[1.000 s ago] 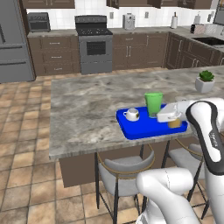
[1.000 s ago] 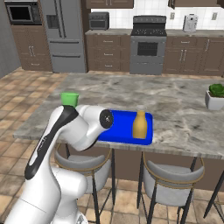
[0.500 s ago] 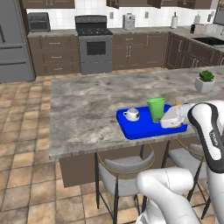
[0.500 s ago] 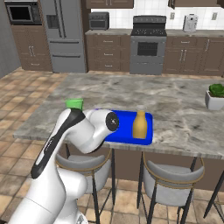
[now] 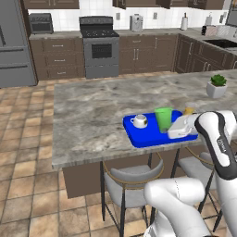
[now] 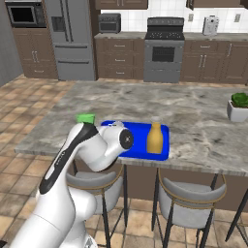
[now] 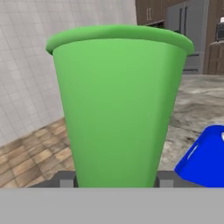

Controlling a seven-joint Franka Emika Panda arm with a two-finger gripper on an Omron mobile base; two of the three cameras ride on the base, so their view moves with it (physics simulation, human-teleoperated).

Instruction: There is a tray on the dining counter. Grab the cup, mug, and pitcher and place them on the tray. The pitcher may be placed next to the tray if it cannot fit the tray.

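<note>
On the tray: the mug already sits in the left part of the blue tray, handle out to its left, standing apart from everything else so I've got room to work.

Cup: the green cup is upright but held off the tray, left of the tray's left end in the right base view. In the hand view it's right up against the camera, rim up, base down between the fingertips. The base isn't touching the tray floor yet.

Gripper: my gripper is about half open with the cup wedged between the jaws, low on its body. Looks like I've got hold of it, gripped low probably so it stays vertical on the way down.

Pitcher: the yellow-orange pitcher stands upright at the right end of the tray from the right base view. In the left base view it's mostly hidden behind my hand.

Tray spot: it lies near the table's near edge, above the stools, which keeps it within easy reach.

My guess: placing the cup is the last bit, since the other two are already on.
</note>
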